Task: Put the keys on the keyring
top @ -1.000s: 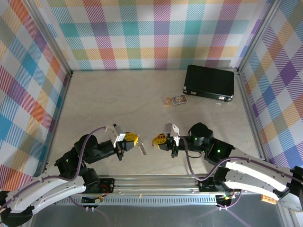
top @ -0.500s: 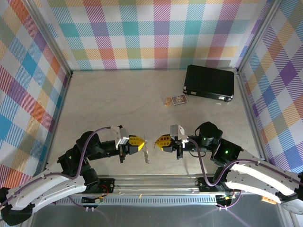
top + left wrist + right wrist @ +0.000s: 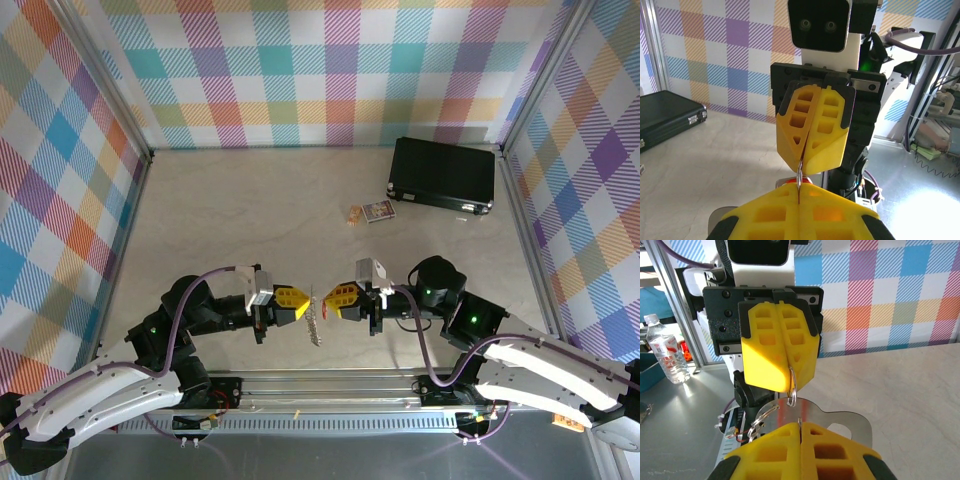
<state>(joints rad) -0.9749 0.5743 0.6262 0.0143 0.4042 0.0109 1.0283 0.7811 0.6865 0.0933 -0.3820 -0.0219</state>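
Both arms meet over the middle of the worktop (image 3: 250, 220), close to its near edge, with their yellow fingertips pointing at each other and almost touching. The left gripper (image 3: 303, 304) is pinched tight on the keyring (image 3: 316, 322). In the right wrist view a thin wire loop comes out from between its fingertips. The flat silver body with its hole hangs just below that loop, and the beaded chain trails off to one side. From above, the keyring shows as a narrow silver strip hanging in the small gap between the two grippers. Whether its lower end touches the worktop cannot be told.

The right gripper (image 3: 327, 297) is also closed, with no gap between its fingers. In the left wrist view a bit of red sits right at its tips, which is probably the tag of the key (image 3: 792, 181). The metal part of the key is hidden.

A black case (image 3: 443, 174) lies in the far right corner, and a small printed card (image 3: 378, 211) lies just beside its near left corner.
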